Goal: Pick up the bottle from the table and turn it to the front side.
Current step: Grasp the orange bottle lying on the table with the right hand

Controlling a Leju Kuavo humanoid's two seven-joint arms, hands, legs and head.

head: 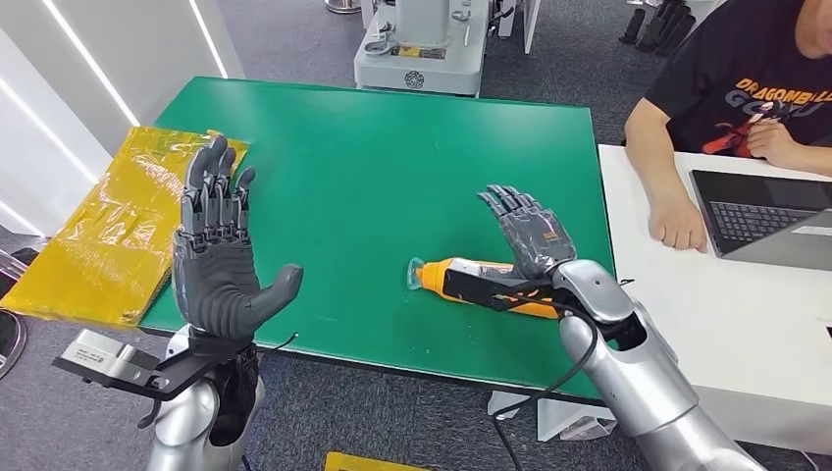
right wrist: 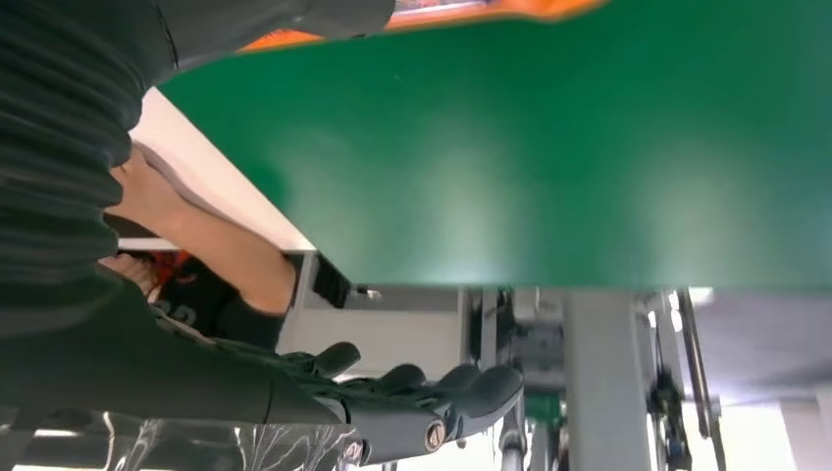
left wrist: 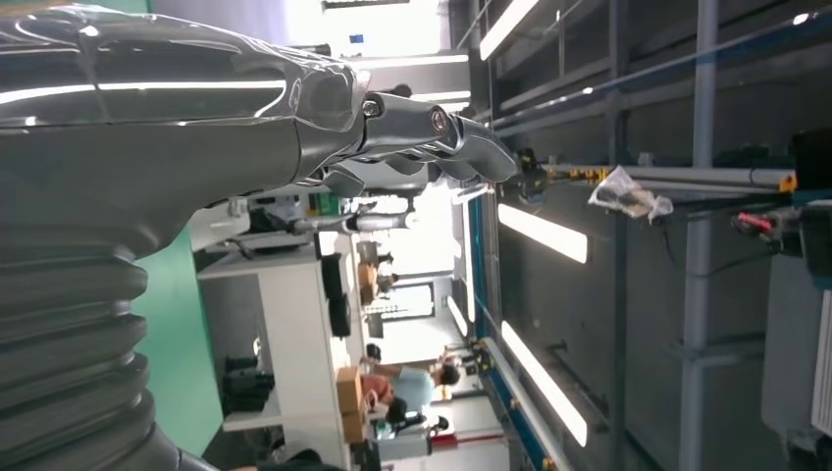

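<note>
An orange bottle [head: 473,283] with a clear cap lies on its side on the green table [head: 373,177], cap pointing left. My right hand [head: 527,229] hovers just behind and above it, fingers stretched out, holding nothing. In the right wrist view the bottle [right wrist: 461,14] appears as an orange strip at the picture's edge, and the hand's fingers [right wrist: 432,392] stretch out away from it. My left hand [head: 218,250] is raised over the table's left front edge, palm open, fingers spread and empty. In the left wrist view the left hand's fingers [left wrist: 432,137] point into the room.
A yellow plastic sheet [head: 118,231] lies over the table's left edge. A white desk [head: 746,294] adjoins the right edge, with a laptop [head: 765,211] and a seated person's arm [head: 677,211] on it. A grey machine [head: 422,49] stands behind the table.
</note>
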